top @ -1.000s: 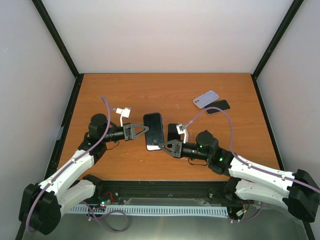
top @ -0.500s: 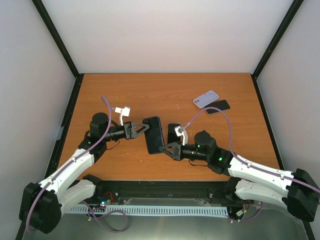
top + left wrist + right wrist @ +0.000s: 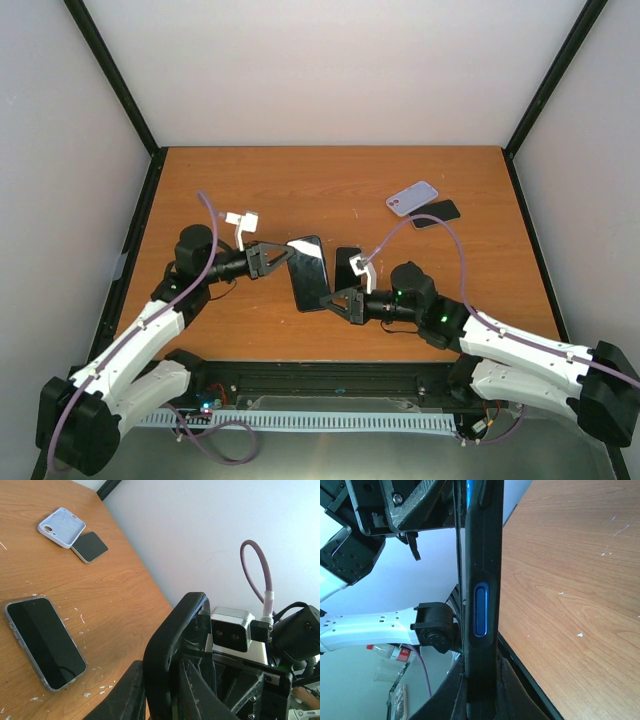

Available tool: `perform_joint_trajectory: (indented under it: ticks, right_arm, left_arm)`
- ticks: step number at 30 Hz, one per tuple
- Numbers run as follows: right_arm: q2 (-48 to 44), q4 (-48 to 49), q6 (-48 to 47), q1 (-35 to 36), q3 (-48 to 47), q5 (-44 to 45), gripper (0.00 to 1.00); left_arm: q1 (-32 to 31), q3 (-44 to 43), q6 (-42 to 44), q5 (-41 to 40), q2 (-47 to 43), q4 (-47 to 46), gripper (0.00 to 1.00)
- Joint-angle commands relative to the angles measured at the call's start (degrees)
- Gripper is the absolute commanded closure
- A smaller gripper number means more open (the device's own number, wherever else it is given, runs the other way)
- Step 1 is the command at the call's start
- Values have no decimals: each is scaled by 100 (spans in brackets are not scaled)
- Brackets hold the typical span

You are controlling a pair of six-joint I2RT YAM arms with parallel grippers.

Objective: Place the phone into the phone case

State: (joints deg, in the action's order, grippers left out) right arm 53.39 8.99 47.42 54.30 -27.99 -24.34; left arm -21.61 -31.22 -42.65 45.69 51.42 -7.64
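Note:
A black phone in a black case with a blue side button is held up off the table, tilted, between both arms. My left gripper is shut on its left edge; the case edge stands between the fingers. My right gripper is shut on its lower right edge; the case side with the blue button rises from between the fingers. How far the phone sits in the case is hidden.
A second dark phone in a clear case lies on the table just right of the held one, also in the left wrist view. A lilac case and a dark slab lie at the back right.
The held phone has tilted up, its screen now catching glare, and shifted slightly toward the right arm. The right gripper has stayed shut on its lower edge; the left gripper has closed a little.

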Motion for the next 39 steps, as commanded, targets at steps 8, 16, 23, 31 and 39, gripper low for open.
perform_joint_trajectory:
  ticks: [8,16,23,31,39]
  right_arm:
    - [-153,-315,-219,8,-435,551,97]
    - [540,-791,-135,-65,-948,1620,97]
    - [1903,-666,23,-452,-1431,1682,97]
    - [3288,-58,203,-631,-1883,1510,97]
    - [4141,478,918,-786,-1911,1197,97]
  left_arm:
    - [-2,-371,417,-491,12,500,59]
    - [-2,-748,765,-1443,-241,1435,1]
    - [-2,-1082,1063,-2389,-564,2548,1]
    - [-2,-1173,1279,-2932,-641,3009,0]
    - [-2,-993,1331,-3142,-744,3185,1]
